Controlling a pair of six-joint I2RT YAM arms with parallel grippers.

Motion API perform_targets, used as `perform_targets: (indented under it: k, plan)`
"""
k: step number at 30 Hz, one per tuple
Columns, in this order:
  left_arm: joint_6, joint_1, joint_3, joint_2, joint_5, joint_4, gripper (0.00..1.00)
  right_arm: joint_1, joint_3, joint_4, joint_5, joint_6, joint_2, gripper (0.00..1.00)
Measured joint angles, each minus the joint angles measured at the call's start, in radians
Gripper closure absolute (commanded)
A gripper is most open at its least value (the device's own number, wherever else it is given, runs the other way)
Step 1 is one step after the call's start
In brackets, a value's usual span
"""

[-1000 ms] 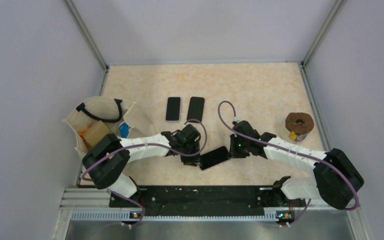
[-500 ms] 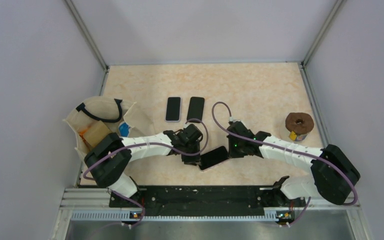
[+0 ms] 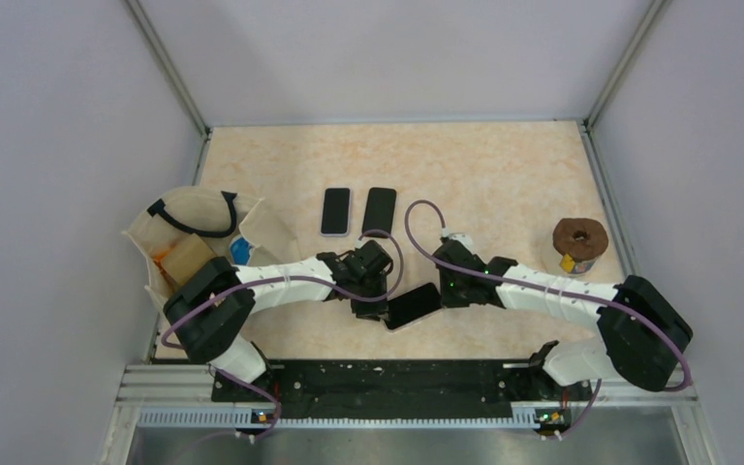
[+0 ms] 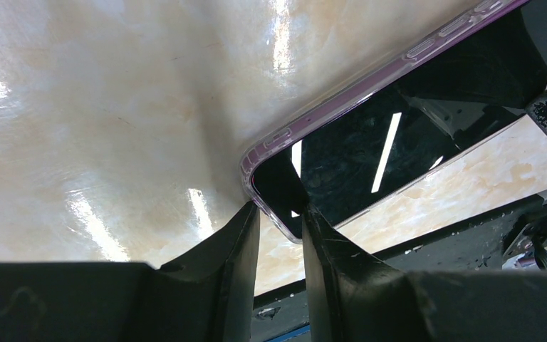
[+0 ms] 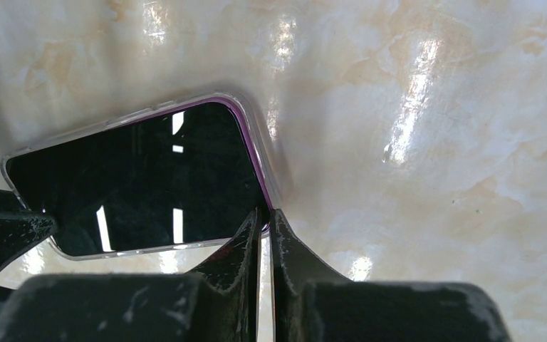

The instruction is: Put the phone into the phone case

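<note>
Clear plastic with a purple tint is what I've got on both wrist feeds: the phone case (image 5: 255,153), lying flat on the pale marbled table (image 3: 504,174), near the front edge and between the two arms. The phone (image 5: 142,178) sits inside that rim, black screen up and throwing back strip lights. I can't tell whether it is seated all the way round.

Left end effector (image 4: 279,211): its two fingers straddle one corner of the case, one on each side, and they are clamped on it. On that feed the case runs up and to the right from the pinch, its side buttons showing along the upper edge.

Right end effector (image 5: 265,214): the fingers are squeezed almost together with only a sliver of light between them, and their tips butt against the opposite end of the case at a corner. I can't make out whether any of the rim is nipped between them.

From overhead, both arms are folded low and inward, meeting over the case, which lies at a slant. Further back on the table two more dark handsets (image 3: 335,211) lie side by side, well apart from the work. A cream tote bag (image 3: 194,237) slumps at the left, and a brown ring-shaped object (image 3: 579,235) stands near the right wall.
</note>
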Motion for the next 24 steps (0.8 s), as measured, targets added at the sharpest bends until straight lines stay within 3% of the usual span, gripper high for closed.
perform_targets:
  k: [2,5,8,24]
  plan:
    - [0.0,0.0,0.0,0.0,0.0,0.0,0.67,0.002,0.0,-0.002,0.006,0.005,0.001,1.0]
    - [0.0,0.0,0.0,0.0,0.0,0.0,0.67,0.007,0.004,-0.008,0.02,0.013,0.002,0.86]
    - [0.0,0.0,0.0,0.0,-0.001,-0.001,0.67,0.013,0.019,-0.017,0.03,0.019,0.009,0.81]
    - [0.005,0.0,0.003,0.0,-0.01,-0.005,0.67,-0.076,0.094,-0.037,-0.072,-0.066,0.094,0.78]
